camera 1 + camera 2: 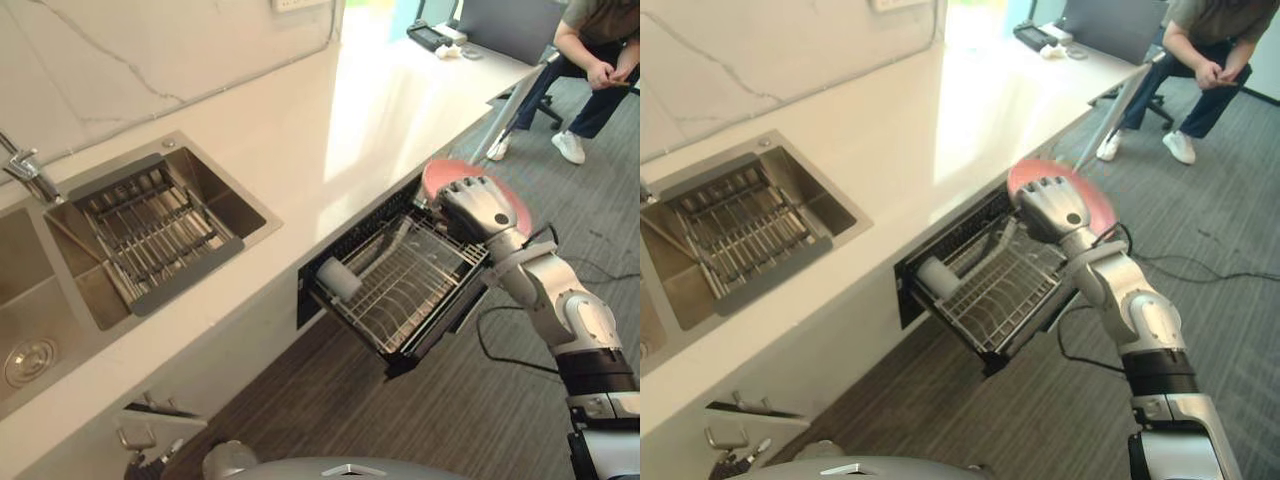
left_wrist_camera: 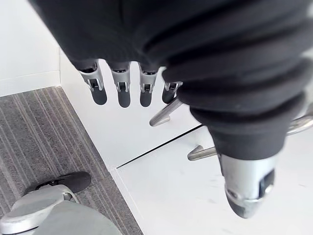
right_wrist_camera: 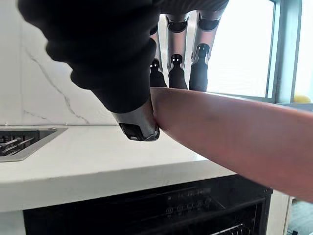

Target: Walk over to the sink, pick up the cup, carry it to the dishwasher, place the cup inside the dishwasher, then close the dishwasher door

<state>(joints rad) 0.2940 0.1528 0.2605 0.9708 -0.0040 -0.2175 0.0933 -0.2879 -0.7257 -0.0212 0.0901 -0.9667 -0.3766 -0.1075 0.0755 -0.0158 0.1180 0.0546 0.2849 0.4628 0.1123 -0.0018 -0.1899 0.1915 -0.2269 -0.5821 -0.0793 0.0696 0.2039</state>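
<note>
Our right hand [image 1: 485, 205] grips the pink dish [image 1: 438, 174] above the pulled-out dishwasher rack [image 1: 400, 292]; our left hand [image 2: 122, 91] hangs slack-fingered beside a white cabinet [image 2: 161, 196].

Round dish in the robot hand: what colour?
Salmon pink round dish, best seen in the left eye view.

White countertop [image 1: 400, 110] w/ marble wall [image 1: 120, 60], grey striped carpet [image 1: 330, 400], bright window [image 3: 239, 44]
</note>
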